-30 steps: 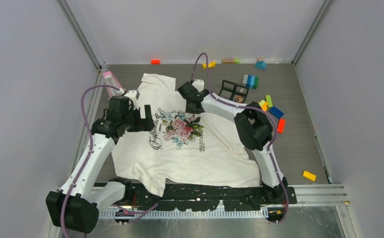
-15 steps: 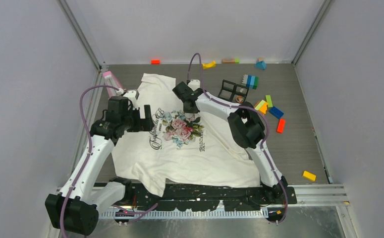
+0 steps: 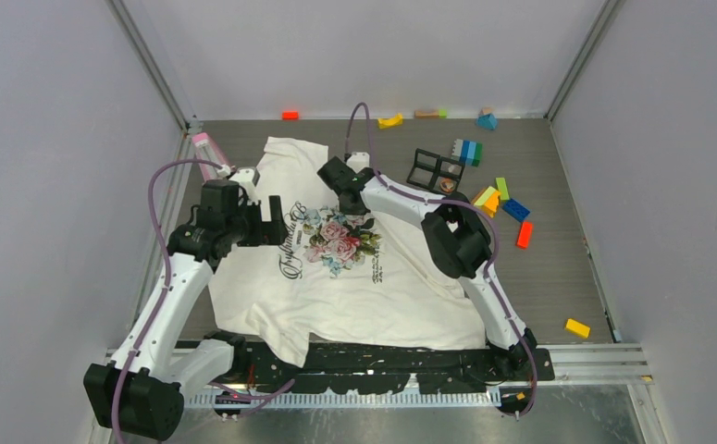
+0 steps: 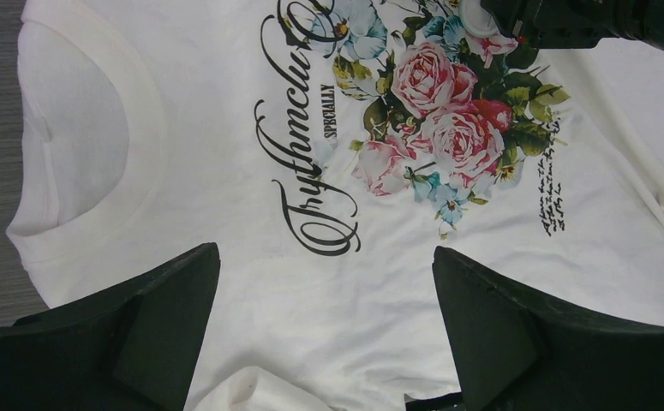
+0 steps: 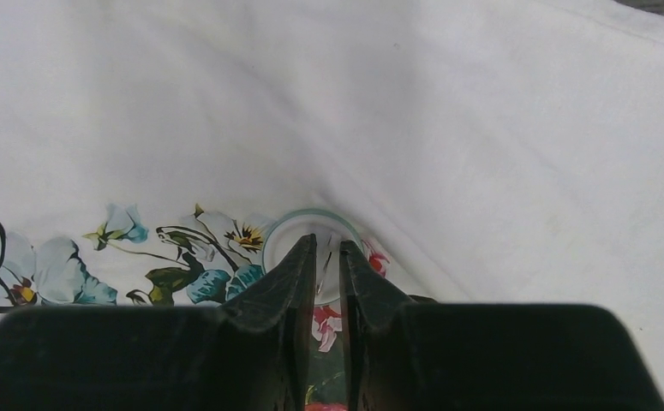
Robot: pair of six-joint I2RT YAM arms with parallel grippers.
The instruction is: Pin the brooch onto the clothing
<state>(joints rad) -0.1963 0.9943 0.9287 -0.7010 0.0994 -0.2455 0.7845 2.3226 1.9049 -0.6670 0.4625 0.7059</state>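
This is a robotics lab test cell: plain pale walls [image 3: 58, 166] and aluminium corner posts [image 3: 148, 63] box in a grey tabletop [image 3: 567, 268]. The left arm [image 3: 160, 301] and right arm [image 3: 498, 301], trailing purple cables, are bolted to a metal rail [image 3: 595, 356]. Coloured toy bricks [image 3: 468, 151] lie scattered about.

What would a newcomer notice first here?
The white T-shirt with its rose print, spread across mid-table. The right gripper sits at the print's far edge, jaws nearly together at a round pale brooch; the left gripper hangs wide open by the lettering. Coloured bricks lie scattered far right.
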